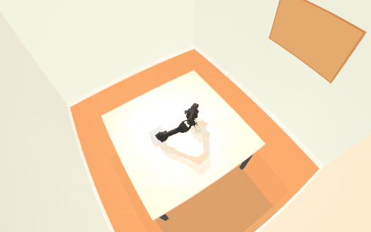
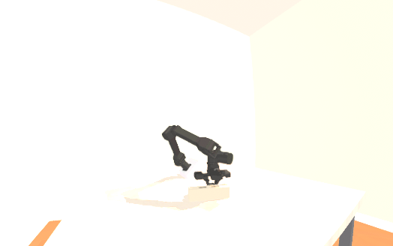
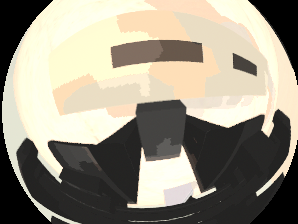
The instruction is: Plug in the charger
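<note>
The charger point(image 3: 160, 131) is a dark block seen in the wrist view. My gripper point(image 3: 157, 117) point(image 2: 213, 183) is shut on it, one finger on each side. No prongs show now; the charger's far end meets the near edge of the power strip's pale top, and whether the prongs are inside an outlet is hidden. The power strip point(image 3: 220, 77) point(image 2: 208, 194) point(image 1: 197, 129) is a pale, long block on the table, right under the fingers in the exterior view. A long dark patch and a smaller dark one at right show on its top beyond the charger. The outlet openings cannot be made out.
The pale table point(image 1: 177, 191) point(image 2: 277, 214) carries the strip and the black arm point(image 1: 173, 131) point(image 2: 187, 135). The arm's base stands on a light grey plate point(image 1: 153, 137). Arm shadows fall across the table. A brown board point(image 1: 315, 39) hangs on the wall.
</note>
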